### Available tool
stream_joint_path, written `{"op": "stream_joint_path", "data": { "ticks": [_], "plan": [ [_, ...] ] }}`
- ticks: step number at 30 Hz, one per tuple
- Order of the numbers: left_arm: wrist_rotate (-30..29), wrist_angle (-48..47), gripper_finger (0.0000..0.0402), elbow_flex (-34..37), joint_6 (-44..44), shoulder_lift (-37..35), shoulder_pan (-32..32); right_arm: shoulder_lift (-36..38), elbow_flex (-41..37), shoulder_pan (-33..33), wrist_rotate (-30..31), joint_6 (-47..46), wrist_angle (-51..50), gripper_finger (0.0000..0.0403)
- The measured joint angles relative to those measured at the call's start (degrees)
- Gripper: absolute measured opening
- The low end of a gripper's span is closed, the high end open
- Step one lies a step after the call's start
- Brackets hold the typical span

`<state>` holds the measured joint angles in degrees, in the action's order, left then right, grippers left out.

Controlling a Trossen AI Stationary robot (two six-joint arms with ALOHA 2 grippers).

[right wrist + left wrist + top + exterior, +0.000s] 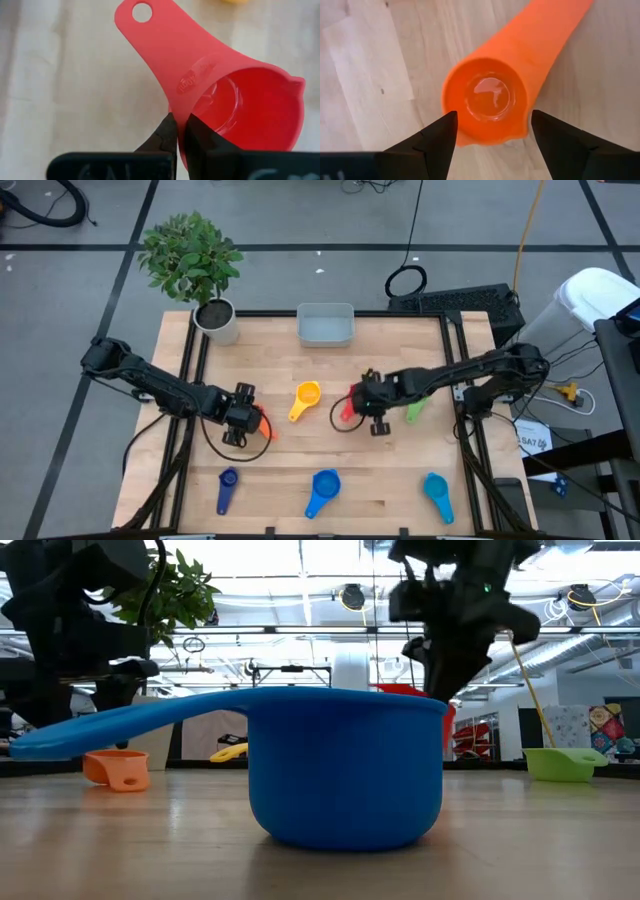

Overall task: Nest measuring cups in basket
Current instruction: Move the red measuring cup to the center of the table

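- Left arm: reaches from the worktop's left edge toward centre; its end effector (490,131) points down with fingers spread wide either side of the orange cup (487,102), which lies on the wood; contact is not evident.
- Right arm: extends from the right edge to mid-worktop; its end effector (180,132) is pinched on the rim of the red cup (235,100), where handle meets bowl.
- Basket (325,325): far edge, centre, well apart from both arms.
- Yellow cup (305,398): between the two end effectors.
- Green cup (414,411): just right of the right end effector.
- Near row, left to right: dark blue cup (227,488), bright blue cup (323,489), teal cup (438,495).
- Plant pot (217,320): far left corner.
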<state>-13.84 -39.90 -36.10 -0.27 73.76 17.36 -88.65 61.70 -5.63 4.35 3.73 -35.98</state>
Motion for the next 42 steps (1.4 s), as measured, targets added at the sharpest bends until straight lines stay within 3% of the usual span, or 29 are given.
{"op": "stream_joint_path", "data": {
  "ticks": [11,27,42],
  "plan": [
    [-0.03,0.11,0.0244,0.00,-0.05,0.00,-0.95,-12.43,12.03,-4.19,-0.10,0.17,-4.03,0.0000],
    [-0.03,0.76,0.0244,0.00,-0.41,0.00,-0.95,-16.40,14.96,-3.42,-0.02,0.41,-2.69,0.0000],
    [-0.01,0.99,0.0244,0.00,-0.96,0.00,-0.93,-16.36,14.96,-2.93,-0.10,1.22,-1.69,0.0081]
  ]
}}
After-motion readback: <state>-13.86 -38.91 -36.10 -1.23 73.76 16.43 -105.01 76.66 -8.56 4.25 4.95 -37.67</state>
